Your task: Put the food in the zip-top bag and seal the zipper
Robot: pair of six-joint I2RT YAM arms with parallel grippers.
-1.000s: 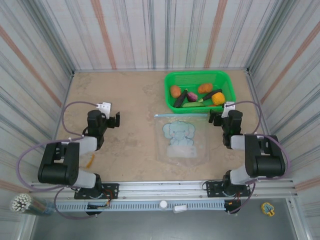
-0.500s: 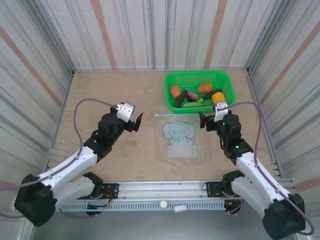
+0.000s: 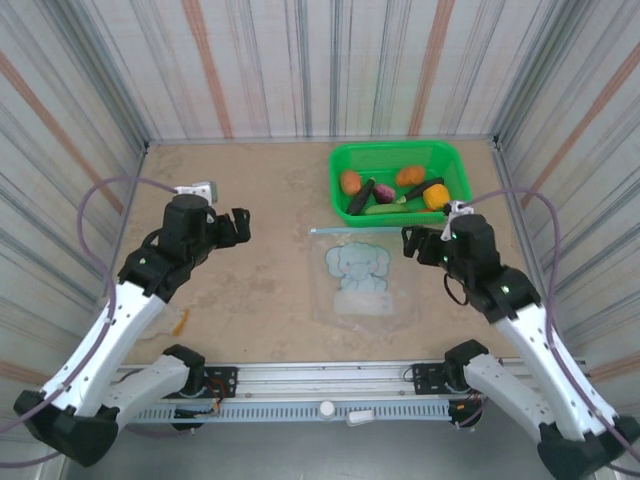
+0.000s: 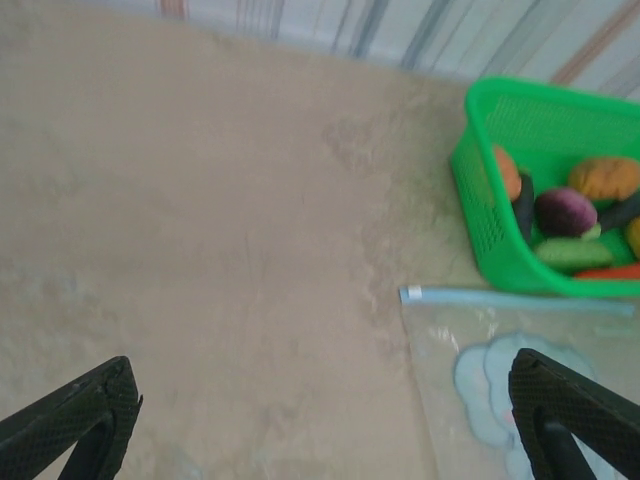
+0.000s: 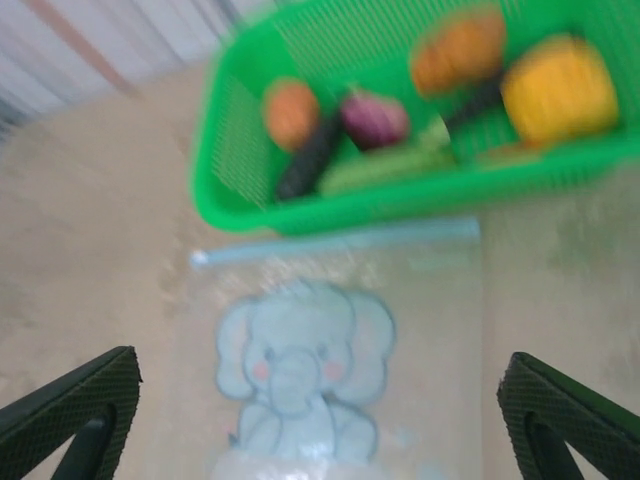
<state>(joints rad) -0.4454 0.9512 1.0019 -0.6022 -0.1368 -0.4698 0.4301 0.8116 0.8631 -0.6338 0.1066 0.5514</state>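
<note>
Top external view: your zip-top bag [image 3: 358, 278] lies flat on the worktop, right of the middle and nearer the near edge than the far one, with its blue elephant print facing up. The zipper [image 3: 362, 229] runs along the bag's far edge, roughly parallel to the worktop's far edge. It sits just beside the near wall of the green basket [image 3: 400, 150]; you cannot tell whether strip and basket touch.

The food is all in that basket, which stands toward the far right corner of the worktop. One orange round piece [image 3: 350, 182] lies at the basket's left end, with the dark eggplant [image 3: 360, 197] against it. The small purple-pink ball [image 3: 384, 192] is in the middle, and the green cucumber [image 3: 385, 208] lies along the near wall. A second orange piece [image 3: 409, 176] sits further back, and the yellow pepper [image 3: 436, 196] is at the right end.

Your right gripper [image 3: 420, 243] hovers just off the bag's far right corner. Its fingers [image 5: 85, 400] are spread wide at the bottom corners of the right wrist view and hold nothing, with the elephant print and zipper between them.

Your left gripper [image 3: 238, 225] hangs over bare worktop well left of the bag, pointing toward it. Its jaws are also wide apart and hold nothing. In the left wrist view the bag's far left corner lies just inside its right finger [image 4: 560, 400].
</note>
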